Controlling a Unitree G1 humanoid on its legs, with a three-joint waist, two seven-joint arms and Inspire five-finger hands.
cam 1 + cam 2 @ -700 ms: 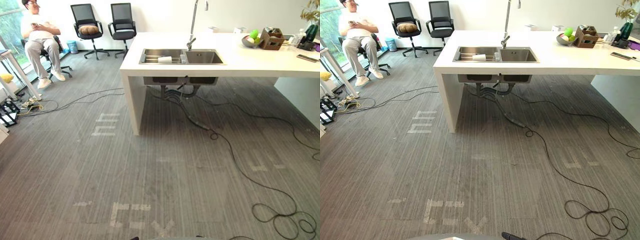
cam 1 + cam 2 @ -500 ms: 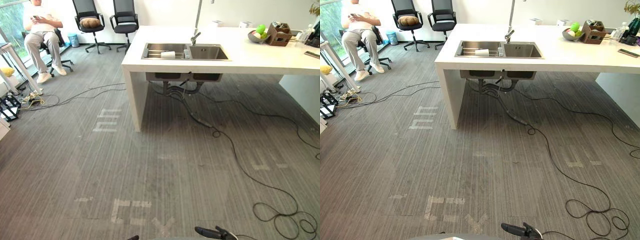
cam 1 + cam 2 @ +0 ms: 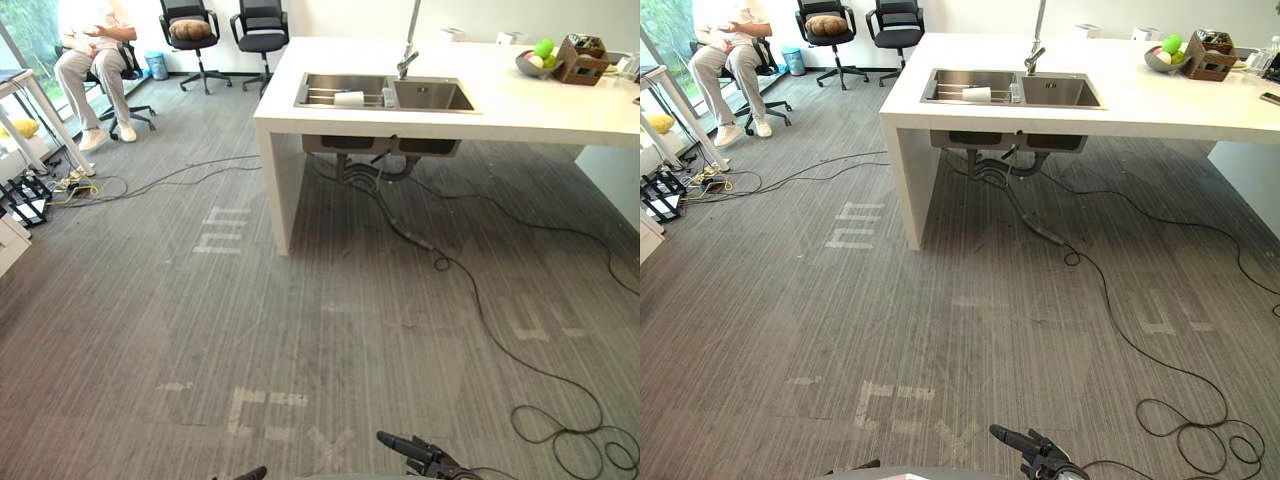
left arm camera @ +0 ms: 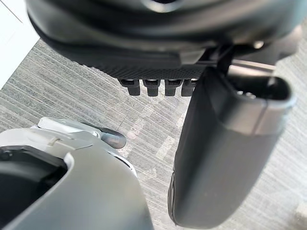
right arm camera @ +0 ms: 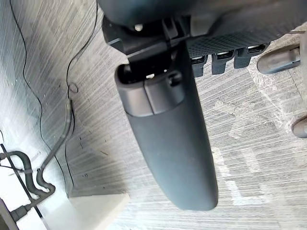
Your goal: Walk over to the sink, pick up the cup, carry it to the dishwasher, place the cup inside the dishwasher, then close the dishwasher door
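Cup (image 3: 349, 98) shows small and indistinct in sink (image 3: 432, 96). Wrist views show left hand (image 4: 144, 57) and right hand (image 5: 225, 36) relaxed, empty.

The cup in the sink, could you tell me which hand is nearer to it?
Right, probably. The right hand reaches forward, right of the cup; the left hand sits further back, left of it. Both far.
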